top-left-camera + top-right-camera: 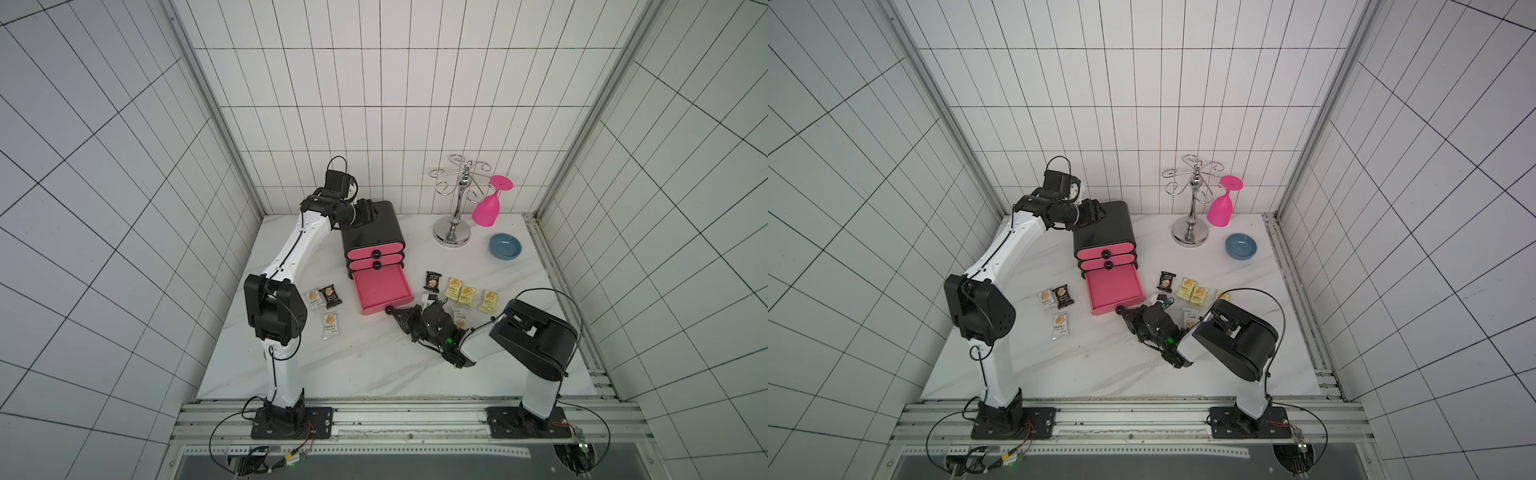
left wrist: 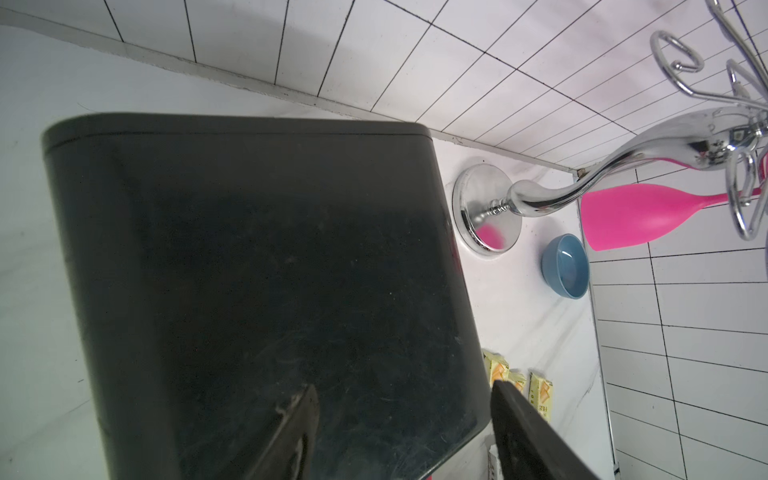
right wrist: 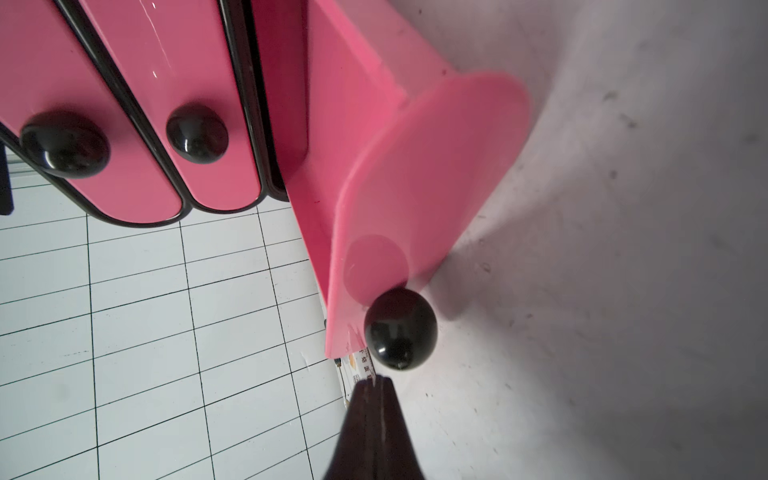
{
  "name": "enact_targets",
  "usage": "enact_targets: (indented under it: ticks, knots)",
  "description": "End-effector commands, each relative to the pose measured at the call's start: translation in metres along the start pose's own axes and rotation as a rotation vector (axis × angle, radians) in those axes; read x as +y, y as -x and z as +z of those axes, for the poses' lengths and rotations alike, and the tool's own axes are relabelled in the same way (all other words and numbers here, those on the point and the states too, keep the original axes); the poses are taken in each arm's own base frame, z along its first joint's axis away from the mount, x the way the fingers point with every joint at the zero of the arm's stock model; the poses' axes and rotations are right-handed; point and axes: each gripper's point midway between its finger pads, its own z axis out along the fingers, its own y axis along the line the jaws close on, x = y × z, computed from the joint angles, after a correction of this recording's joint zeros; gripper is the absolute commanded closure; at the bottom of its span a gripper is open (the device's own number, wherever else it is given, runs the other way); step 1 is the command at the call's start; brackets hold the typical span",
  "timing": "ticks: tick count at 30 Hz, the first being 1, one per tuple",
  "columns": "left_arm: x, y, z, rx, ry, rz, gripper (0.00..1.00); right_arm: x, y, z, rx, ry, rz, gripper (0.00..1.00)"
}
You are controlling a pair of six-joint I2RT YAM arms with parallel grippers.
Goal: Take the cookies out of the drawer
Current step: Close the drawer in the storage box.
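Right gripper (image 3: 375,386) clenched, nothing visibly pinched, tip just short of the knob (image 3: 401,328) on the pulled-out bottom drawer (image 1: 382,286). Left gripper (image 2: 403,386) spread over the cabinet (image 2: 249,249) top. Drawer looks bare; cookies (image 1: 467,296) lie on the worktop (image 1: 353,365) on both sides. Unloading looks done; next, probably nudge the knob or retract.

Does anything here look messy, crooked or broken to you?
Cookie packets lie scattered on the table either side of the pink bottom drawer, which is pulled far out and looks empty. Nothing looks spilled or broken.
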Motion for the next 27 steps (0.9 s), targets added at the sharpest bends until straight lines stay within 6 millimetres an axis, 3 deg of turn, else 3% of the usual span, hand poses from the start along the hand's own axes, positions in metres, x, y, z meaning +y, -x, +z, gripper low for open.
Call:
enact_targets:
  ticks: [1, 7, 13, 27]
  knots:
    - [0.005, -0.025, 0.017, 0.075, -0.004, 0.010, 0.31, -0.003, 0.019, 0.008, -0.052, 0.017, 0.026, 1.00]
    - [0.022, -0.053, 0.029, 0.144, 0.018, -0.009, 0.33, 0.001, 0.044, 0.026, -0.080, 0.046, 0.041, 1.00]
    - [0.038, -0.074, 0.035, 0.188, 0.038, -0.025, 0.34, 0.021, 0.056, 0.056, -0.077, 0.100, 0.045, 1.00]
    - [0.051, -0.101, 0.039, 0.261, 0.020, -0.034, 0.36, 0.052, 0.098, 0.116, -0.120, 0.201, 0.057, 1.00]
